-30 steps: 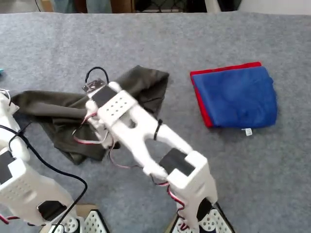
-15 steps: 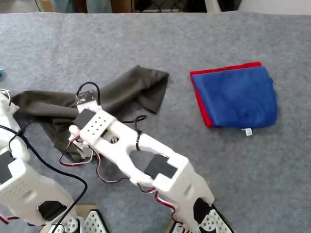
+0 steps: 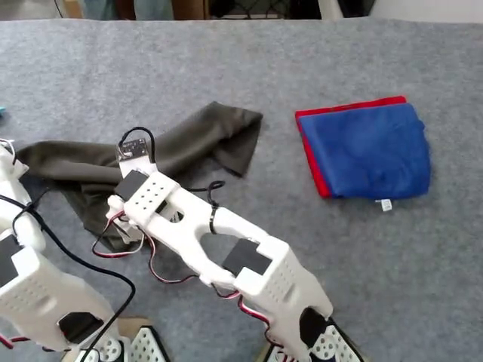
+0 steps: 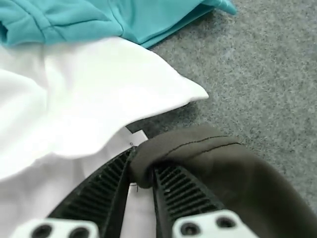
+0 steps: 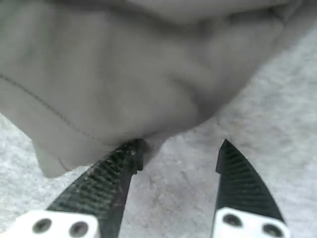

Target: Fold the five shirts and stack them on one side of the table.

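Olive shirt lay strung out crosswise on the tabletop's left half, L gripper clamped on its outer end, R gripper spread open just at its near hem w/ fabric directly ahead.

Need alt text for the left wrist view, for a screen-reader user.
The left gripper is shut on a folded edge of the dark shirt, with the cloth pinched between its ribbed pads. A white shirt lies close beside it, with a teal shirt beyond that, on the grey table.
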Action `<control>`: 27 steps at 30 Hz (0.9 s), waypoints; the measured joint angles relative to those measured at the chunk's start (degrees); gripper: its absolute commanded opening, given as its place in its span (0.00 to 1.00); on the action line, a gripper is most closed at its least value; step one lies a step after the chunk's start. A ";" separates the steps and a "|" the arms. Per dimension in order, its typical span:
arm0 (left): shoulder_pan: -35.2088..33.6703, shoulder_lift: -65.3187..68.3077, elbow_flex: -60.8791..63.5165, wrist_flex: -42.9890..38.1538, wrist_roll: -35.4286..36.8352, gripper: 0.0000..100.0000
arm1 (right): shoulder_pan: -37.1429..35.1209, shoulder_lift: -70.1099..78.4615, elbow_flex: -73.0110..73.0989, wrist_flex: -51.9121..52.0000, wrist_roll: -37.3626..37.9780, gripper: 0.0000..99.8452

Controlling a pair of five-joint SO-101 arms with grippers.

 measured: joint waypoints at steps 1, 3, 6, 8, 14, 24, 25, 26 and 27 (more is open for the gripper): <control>0.00 0.00 0.00 0.00 0.00 0.03 | 0.00 0.00 0.35 -0.97 0.00 0.25; 0.00 0.00 0.00 0.00 0.00 0.03 | 0.00 0.09 1.49 -2.99 0.26 0.25; 0.00 0.00 0.00 0.00 0.00 0.03 | -0.18 0.00 3.43 -5.36 0.35 0.25; 0.00 0.00 0.00 0.00 0.00 0.03 | -0.70 -0.26 4.84 -6.59 0.35 0.25; 0.00 0.00 0.00 0.00 0.00 0.03 | -0.79 -0.88 7.21 -8.35 0.44 0.20; 0.00 0.00 0.00 0.00 0.00 0.03 | 1.14 -0.88 7.12 -1.67 5.19 0.13; 0.00 0.00 0.00 0.00 0.00 0.03 | 1.85 -0.88 7.12 -0.97 5.36 0.13; 0.00 0.00 0.00 0.00 0.00 0.03 | 2.46 -0.88 7.12 -0.35 5.36 0.13; 0.00 0.00 0.00 0.00 0.00 0.03 | 3.16 -0.88 7.03 0.18 5.36 0.13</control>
